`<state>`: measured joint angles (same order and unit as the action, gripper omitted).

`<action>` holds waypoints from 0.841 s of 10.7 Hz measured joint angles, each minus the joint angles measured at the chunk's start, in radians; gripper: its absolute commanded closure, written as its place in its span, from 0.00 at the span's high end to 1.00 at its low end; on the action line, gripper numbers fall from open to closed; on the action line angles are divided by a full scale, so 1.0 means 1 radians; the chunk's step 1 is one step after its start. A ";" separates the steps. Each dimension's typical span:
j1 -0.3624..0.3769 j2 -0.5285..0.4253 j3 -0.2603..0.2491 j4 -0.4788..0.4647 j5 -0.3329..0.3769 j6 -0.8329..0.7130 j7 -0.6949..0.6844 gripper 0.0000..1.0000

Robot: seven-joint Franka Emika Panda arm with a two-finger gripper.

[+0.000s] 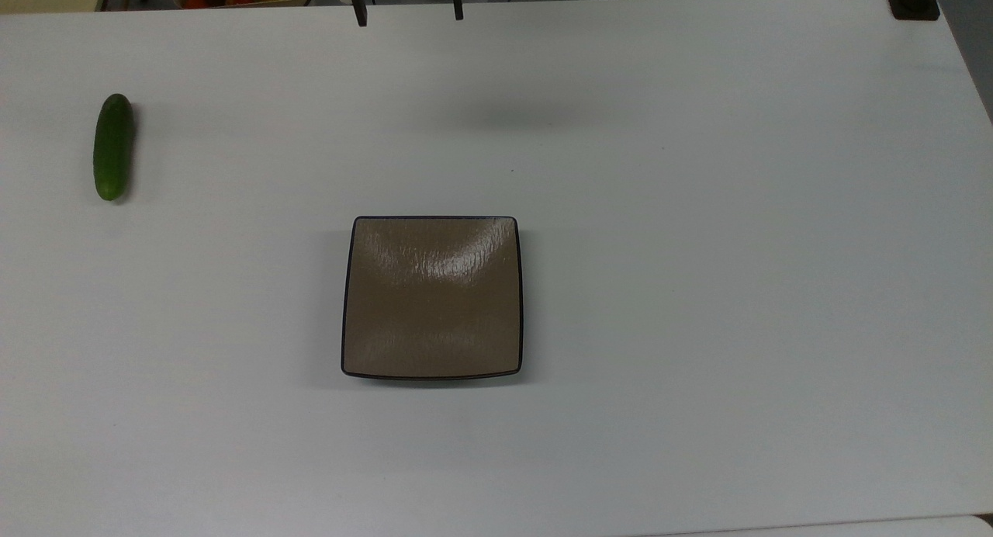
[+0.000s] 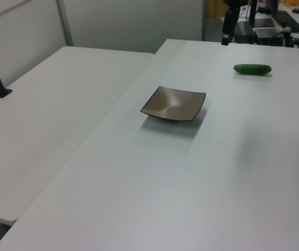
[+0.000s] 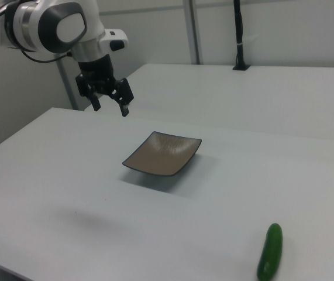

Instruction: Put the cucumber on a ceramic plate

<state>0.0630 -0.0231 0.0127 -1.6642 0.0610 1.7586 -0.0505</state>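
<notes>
Task not started. Cucumber (image 1: 113,147) lay on surface (image 1: 698,250), well apart from plate (image 1: 432,298), toward top view's upper left of it. Plate bare, nothing on it. Gripper (image 3: 109,104) hung in air, well above surface, beyond plate's far-left corner in right view; jaws spread open, holding nothing. Left to do, by my read: reach cucumber, grasp, carry, set on plate.

Right view showed part of arm (image 3: 50,23), and open jaws whole. Top view caught two fingertips (image 1: 359,13) at top edge, plus true plate-to-cucumber layout. Left view showed second table (image 2: 50,115) butted beside plate's surface.
</notes>
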 measured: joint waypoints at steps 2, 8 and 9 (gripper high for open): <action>0.000 0.000 0.000 -0.001 0.000 -0.002 -0.005 1.00; -0.070 0.000 -0.009 -0.006 0.000 -0.113 -0.302 1.00; -0.094 0.001 -0.014 -0.008 0.000 -0.113 -0.309 1.00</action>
<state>-0.0313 -0.0225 -0.0012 -1.6717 0.0608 1.6454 -0.3600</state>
